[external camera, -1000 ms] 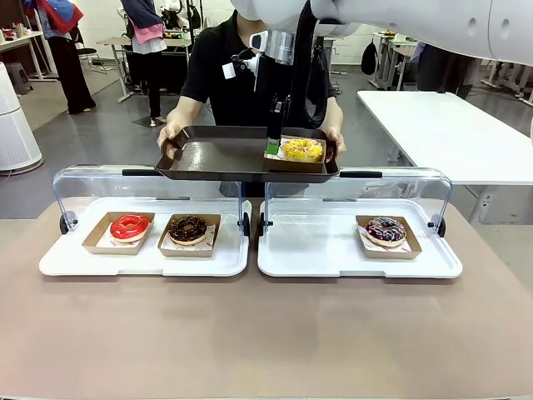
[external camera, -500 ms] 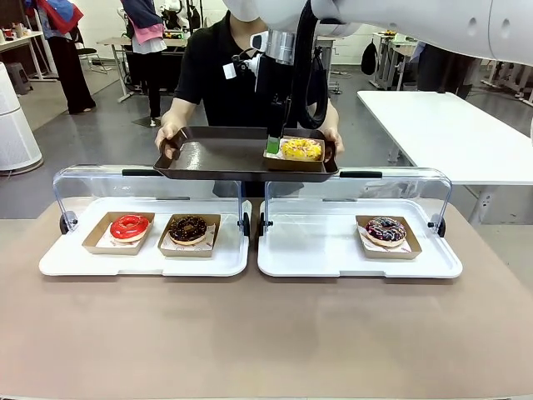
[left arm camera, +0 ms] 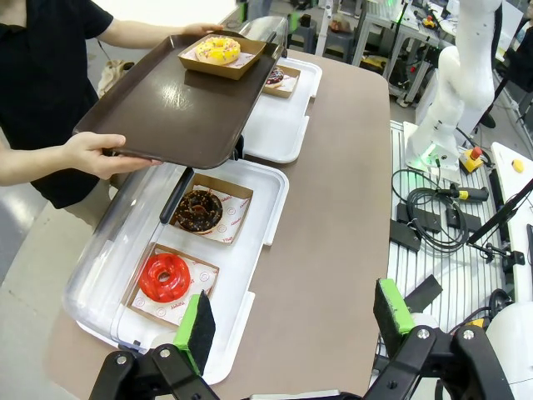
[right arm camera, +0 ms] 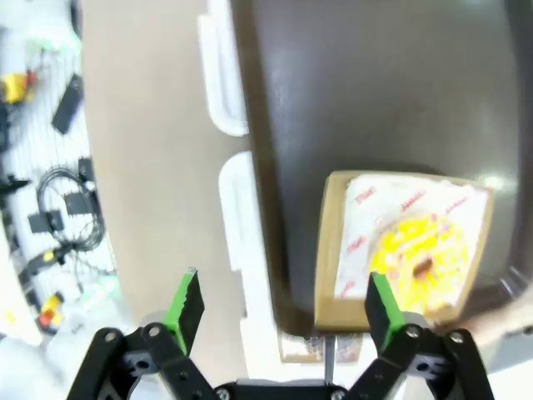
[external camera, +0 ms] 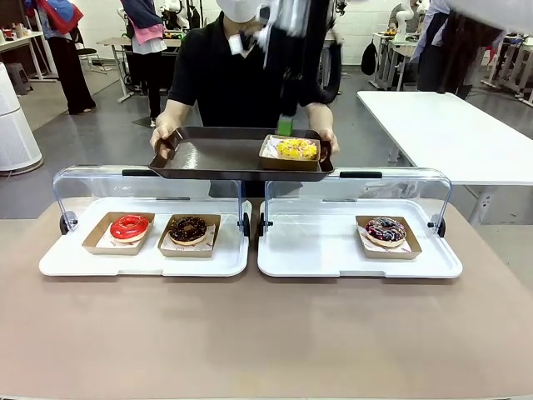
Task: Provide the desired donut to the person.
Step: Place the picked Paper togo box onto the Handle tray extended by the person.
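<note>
- Brown bench (external camera: 266, 333) carried two white trays side by side, each with a clear lid tipped up at its far edge.
- On the left white tray (external camera: 67, 265) a red donut (external camera: 129, 227) and a chocolate donut (external camera: 188, 228) sat in cardboard boxes, just beside each other.
- On the right white tray (external camera: 316, 265) a dark sprinkled donut (external camera: 385, 230) sat in its box near the right end.
- At the far side the person (external camera: 225, 83) held a brown serving tray (external camera: 216, 157) level with both hands, above the lids.
- The yellow donut (external camera: 297, 148) lay in a cardboard box on the right part of that serving tray.
- The right gripper (right arm camera: 283, 293) hung above the serving tray, over the box's edge, with its jaws spread wide and nothing between them; it was blurred in the front view.
- The left gripper (left arm camera: 291, 312) hovered high off the bench's left end, well away from the red donut, with its jaws also wide apart and empty.
</note>
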You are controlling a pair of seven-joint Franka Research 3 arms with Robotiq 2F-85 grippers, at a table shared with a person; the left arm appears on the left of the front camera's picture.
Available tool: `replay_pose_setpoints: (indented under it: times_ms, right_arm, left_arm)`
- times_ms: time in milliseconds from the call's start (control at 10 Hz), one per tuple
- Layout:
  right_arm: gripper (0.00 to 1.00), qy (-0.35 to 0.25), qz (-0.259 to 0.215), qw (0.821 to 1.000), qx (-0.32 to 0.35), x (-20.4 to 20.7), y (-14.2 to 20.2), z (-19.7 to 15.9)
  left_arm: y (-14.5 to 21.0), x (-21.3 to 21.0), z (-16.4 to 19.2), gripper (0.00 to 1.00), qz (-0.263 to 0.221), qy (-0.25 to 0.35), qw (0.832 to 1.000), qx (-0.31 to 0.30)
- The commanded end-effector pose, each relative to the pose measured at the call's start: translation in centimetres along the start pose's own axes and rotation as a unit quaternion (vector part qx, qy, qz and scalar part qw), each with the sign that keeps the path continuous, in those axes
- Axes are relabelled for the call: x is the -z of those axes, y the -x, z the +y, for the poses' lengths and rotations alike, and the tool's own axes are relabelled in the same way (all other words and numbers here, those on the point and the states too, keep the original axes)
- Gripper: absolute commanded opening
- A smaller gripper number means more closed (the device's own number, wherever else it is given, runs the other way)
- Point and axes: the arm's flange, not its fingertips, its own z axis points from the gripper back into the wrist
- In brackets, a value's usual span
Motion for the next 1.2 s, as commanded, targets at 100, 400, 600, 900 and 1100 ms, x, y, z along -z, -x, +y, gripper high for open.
replay_pose_setpoints:
  times_ms: [100,400,600,900,1100]
  right_arm:
    - [1.00,0.029,0.007,0.999,-0.035,-7.2,10.0,5.5]
    - [1.00,0.064,0.002,0.998,-0.017,-9.2,18.4,6.2]
    - [1.00,0.070,0.006,0.997,0.007,-8.2,21.4,5.9]
    - [1.00,0.077,0.000,0.997,0.021,-6.0,25.6,6.8]
    - [1.00,0.100,-0.006,0.993,0.056,-4.9,26.0,7.4]
  left_arm:
    - [0.0,-0.2,-0.2,1.00,-0.001,0.003,1.000,0.002]
    - [0.0,-0.2,-0.2,1.00,-0.001,0.003,1.000,0.002]
    - [0.0,-0.2,-0.2,1.00,-0.001,0.003,1.000,0.002]
    - [0.0,-0.2,-0.2,1.00,-0.001,0.003,1.000,0.002]
    - [0.0,-0.2,-0.2,1.00,-0.001,0.003,1.000,0.002]
